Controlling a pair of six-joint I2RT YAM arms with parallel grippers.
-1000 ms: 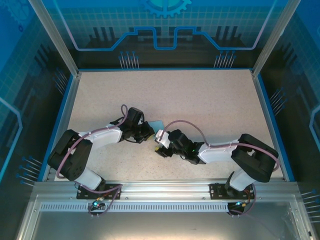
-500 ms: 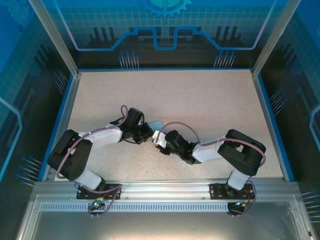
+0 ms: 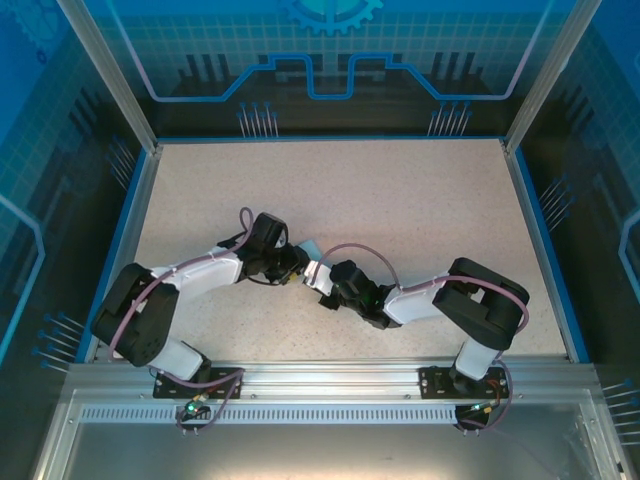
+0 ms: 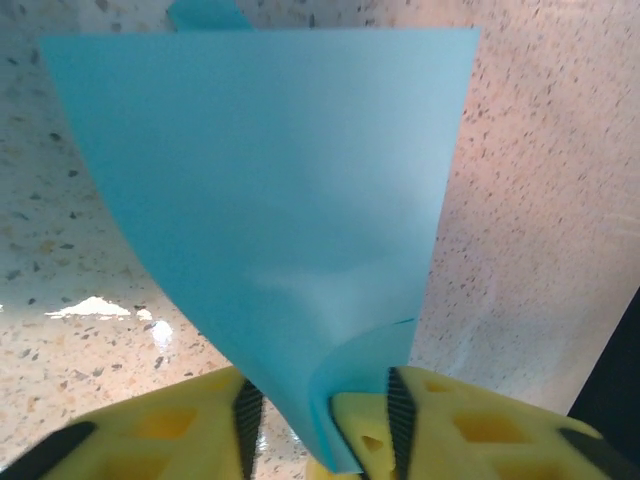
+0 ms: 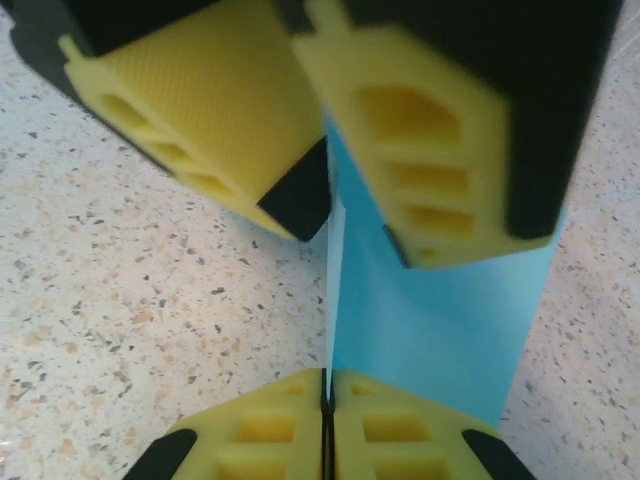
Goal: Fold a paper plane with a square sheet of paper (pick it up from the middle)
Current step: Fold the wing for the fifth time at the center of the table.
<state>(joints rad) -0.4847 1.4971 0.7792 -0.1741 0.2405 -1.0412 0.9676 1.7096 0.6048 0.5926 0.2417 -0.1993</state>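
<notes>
Near the middle of the table (image 3: 430, 200), a little toward its near edge: facing the left gripper (image 3: 297, 266) against the right gripper (image 3: 317, 273), tip to tip. Supporting the square sheet of paper (image 3: 311, 247) between the two, standing on edge. In the top view, showing as a small light-blue patch just beyond the meeting tips.

In the right wrist view:
- Clamping one edge of the sheet with the right gripper.
- Pressing the yellow fingers (image 5: 410, 435) fully together, face to face, with nothing but the thin paper in the seam.
- Rising from that seam as a narrow vertical line, then spreading to the right as a flat blue panel.
- Straddling the same sheet farther along with the left gripper, one yellow finger on each side, clearly apart.

In the left wrist view:
- Standing partly open, with the black pads (image 4: 248, 420) well clear of each other.
- Passing the curled lower part of the sheet down through that gap, without squeezing it flat.
- Cannot tell whether touching either pad or hanging free between them.
- Fanning upward and outward from the gap into a broad blue face with a straight top edge, in front of the speckled tabletop.
</notes>
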